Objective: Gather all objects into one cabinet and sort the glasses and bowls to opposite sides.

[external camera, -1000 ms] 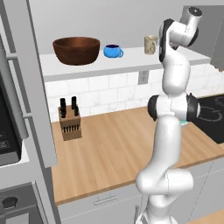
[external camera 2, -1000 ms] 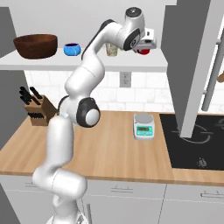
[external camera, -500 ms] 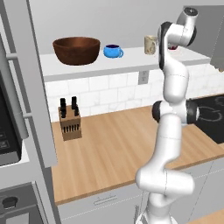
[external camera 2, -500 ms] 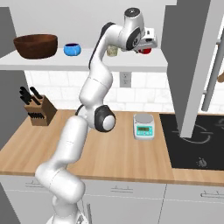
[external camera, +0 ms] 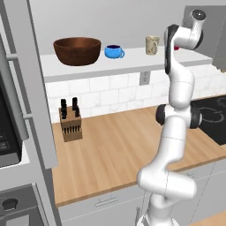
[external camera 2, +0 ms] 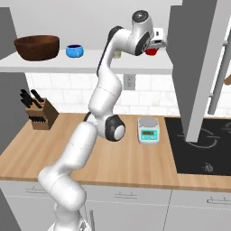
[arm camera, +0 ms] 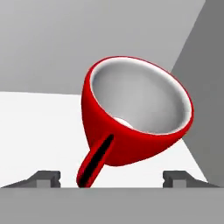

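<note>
The red cup (arm camera: 131, 113) stands on the white shelf board (arm camera: 35, 131) of the cabinet (external camera 2: 90, 63), close to its grey right wall, with its handle pointing at the hand. My gripper (arm camera: 111, 177) is open, its fingertips (arm camera: 43, 177) wide apart on either side of the cup and off it. From the right base, the gripper (external camera 2: 155, 43) hovers over the red cup (external camera 2: 152, 51) at the shelf's right end. The brown bowl (external camera: 77, 50) sits at the left end, the blue mug (external camera: 114, 51) beside it, and the beige tumbler (external camera: 152, 45) further right.
A tall grey cabinet door (external camera 2: 194, 67) hangs open to the right of the shelf. Below on the wooden counter (external camera 2: 67, 144) are a knife block (external camera 2: 38, 113) and a small scale (external camera 2: 148, 130). A black cooktop (external camera 2: 198, 144) lies at the right.
The fingers have spread apart and let go of the red cup, which now stands free on the shelf. The arm's elbow has swung to the right and a little lower.
</note>
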Robot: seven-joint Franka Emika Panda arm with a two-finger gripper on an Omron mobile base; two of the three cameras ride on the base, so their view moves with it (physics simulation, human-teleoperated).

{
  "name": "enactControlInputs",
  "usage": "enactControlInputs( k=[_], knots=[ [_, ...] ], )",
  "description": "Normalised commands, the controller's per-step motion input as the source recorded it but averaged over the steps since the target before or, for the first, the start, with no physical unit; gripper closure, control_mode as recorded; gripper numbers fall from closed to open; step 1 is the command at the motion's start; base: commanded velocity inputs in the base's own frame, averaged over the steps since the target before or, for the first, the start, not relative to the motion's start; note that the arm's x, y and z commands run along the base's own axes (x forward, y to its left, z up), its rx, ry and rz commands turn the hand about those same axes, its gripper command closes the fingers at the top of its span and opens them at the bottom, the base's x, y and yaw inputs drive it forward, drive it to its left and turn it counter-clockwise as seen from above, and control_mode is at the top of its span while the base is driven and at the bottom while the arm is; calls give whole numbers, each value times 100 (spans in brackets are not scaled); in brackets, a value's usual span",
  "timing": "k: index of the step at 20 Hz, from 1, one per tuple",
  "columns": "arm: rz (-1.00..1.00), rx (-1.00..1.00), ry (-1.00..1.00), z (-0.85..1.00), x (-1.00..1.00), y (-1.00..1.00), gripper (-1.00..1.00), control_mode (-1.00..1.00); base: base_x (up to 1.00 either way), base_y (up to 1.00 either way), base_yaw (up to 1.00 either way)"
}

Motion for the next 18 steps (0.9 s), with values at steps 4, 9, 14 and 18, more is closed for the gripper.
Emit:
enactControlInputs(
  k=[4, 9, 14, 18],
  knots=[
    [4, 15, 12, 100, -6, -24, -100, -100, 0, 0, 0],
    [6, 16, 10, 87, -24, -28, -100, -100, 0, 0, 0],
    [7, 13, 1, 56, -60, -19, -100, -100, 0, 0, 0],
    [2, 7, 3, 20, -78, 5, -100, -100, 0, 0, 0]
  ],
)
